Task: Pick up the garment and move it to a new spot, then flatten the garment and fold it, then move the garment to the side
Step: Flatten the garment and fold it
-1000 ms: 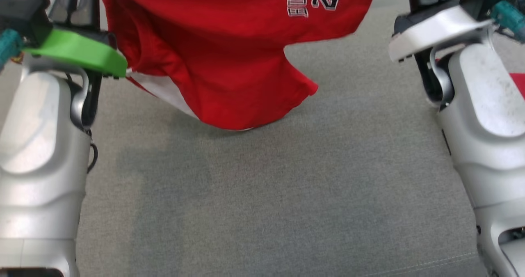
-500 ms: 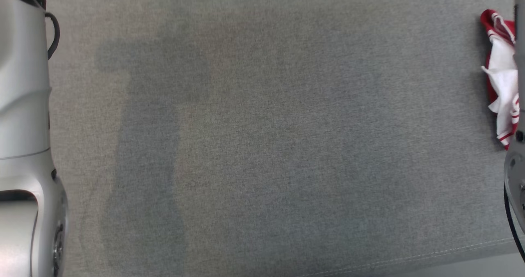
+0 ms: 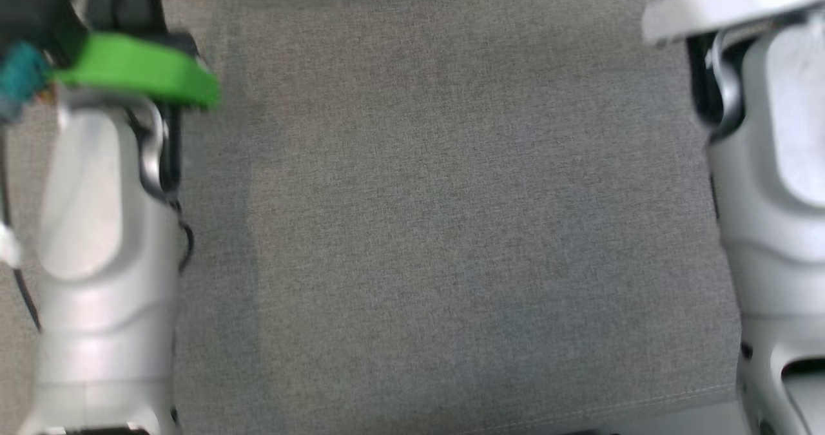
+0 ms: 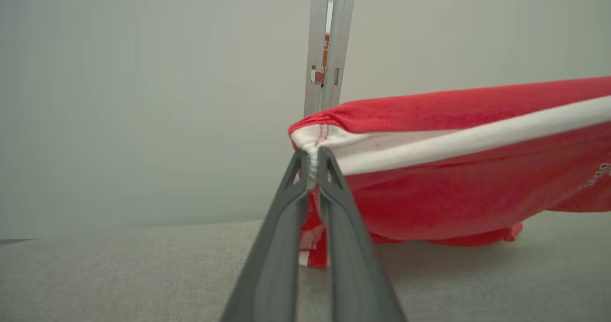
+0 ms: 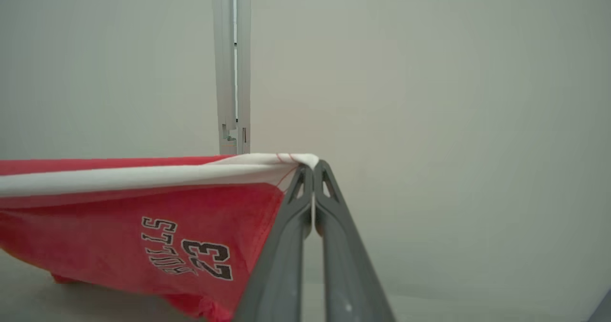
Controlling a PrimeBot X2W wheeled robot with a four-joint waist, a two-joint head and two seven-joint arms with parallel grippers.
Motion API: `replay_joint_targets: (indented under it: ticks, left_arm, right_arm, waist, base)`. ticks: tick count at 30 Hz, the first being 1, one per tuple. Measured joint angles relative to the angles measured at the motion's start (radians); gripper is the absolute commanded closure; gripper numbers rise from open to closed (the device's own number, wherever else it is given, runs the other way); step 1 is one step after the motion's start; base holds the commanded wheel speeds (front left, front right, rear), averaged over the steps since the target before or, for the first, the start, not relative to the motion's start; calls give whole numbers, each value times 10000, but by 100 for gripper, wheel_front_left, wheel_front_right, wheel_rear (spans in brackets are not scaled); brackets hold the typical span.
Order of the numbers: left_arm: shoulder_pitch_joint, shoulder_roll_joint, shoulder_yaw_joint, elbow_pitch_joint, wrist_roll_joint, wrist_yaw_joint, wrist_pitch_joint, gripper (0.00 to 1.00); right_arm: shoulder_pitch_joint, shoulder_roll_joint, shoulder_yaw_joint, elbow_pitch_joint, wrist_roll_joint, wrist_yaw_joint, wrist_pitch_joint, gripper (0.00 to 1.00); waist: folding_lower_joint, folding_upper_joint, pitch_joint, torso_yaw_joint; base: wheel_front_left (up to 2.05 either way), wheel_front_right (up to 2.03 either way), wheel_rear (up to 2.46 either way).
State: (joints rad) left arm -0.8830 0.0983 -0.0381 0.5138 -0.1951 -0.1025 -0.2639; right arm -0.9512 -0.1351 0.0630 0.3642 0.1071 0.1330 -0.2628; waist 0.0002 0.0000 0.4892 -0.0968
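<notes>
The garment (image 4: 453, 193) is a red jersey with a white band and the number 23 (image 5: 205, 260). It hangs stretched between my two grippers above the grey cloth surface (image 3: 419, 229). Its lowest folds reach down to that surface. In the left wrist view my left gripper (image 4: 312, 162) is shut on one white-banded corner. In the right wrist view my right gripper (image 5: 312, 167) is shut on the opposite corner of the garment (image 5: 119, 226). In the head view my left forearm (image 3: 103, 229) with its green piece (image 3: 142, 74) stands at the left. My right forearm (image 3: 773, 196) stands at the right.
A pale wall with a vertical metal post (image 4: 329, 40) rises behind the surface; the same post (image 5: 232, 64) appears in the right wrist view. The grey surface's front seam (image 3: 677, 399) runs along the head view's lower right.
The head camera has stayed nearly still, but my arms have shifted in its picture. The garment that hung at the top of that picture one second ago has left it.
</notes>
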Motion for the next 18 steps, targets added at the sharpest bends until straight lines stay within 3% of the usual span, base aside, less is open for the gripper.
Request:
replay_joint_targets:
  ticks: [6,12,18]
  left_arm:
    - [2276,-428,445,-71,-113,-115,0,100]
    - [3787,-554,464,-12,-163,-207,0,100]
    - [5046,-571,410,36,-869,-142,0,100]
  right_arm:
    - [2323,-81,418,-360,688,2,2,100]
    - [4059,40,435,-408,1057,4,4,100]
    - [5248,161,568,-207,1204,8,4,100]
  waist:
    - [-2,0,-444,18]
    - [-2,0,-1146,59]
    - [-2,0,-1964,106]
  base:
    - [0,0,0]
    - [0,0,0]
    - [0,0,0]
